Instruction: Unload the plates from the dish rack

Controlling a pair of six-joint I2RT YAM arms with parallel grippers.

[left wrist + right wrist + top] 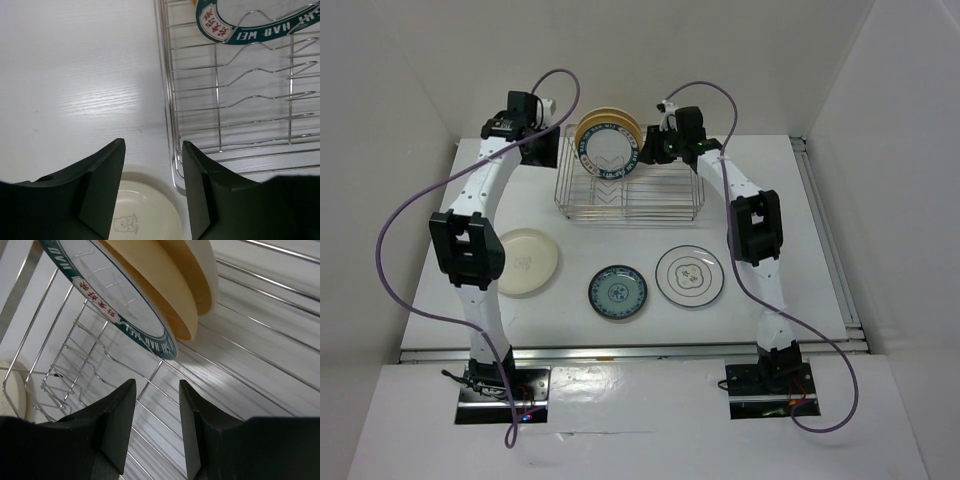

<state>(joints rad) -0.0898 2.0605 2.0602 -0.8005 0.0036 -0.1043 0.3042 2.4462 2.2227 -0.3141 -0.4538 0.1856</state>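
Note:
The silver wire dish rack [629, 216] stands at the back middle of the table. Upright at its far end are a dark-blue-rimmed plate [607, 153] and tan plates [610, 119] behind it. My left gripper [536, 150] hangs open by the rack's left side, and in the left wrist view that gripper [153, 144] has nothing between its fingers. My right gripper [656, 148] is at the right edge of the rimmed plate. In the right wrist view it [157, 383] is open just below that plate's rim [125, 315], with a tan plate [150, 285] behind.
Three plates lie flat in front of the rack: a cream one [525, 262] [145, 210], a small blue-patterned one [617, 293] and a white one with a thin black ring [689, 275]. White walls close in the table at the back and sides.

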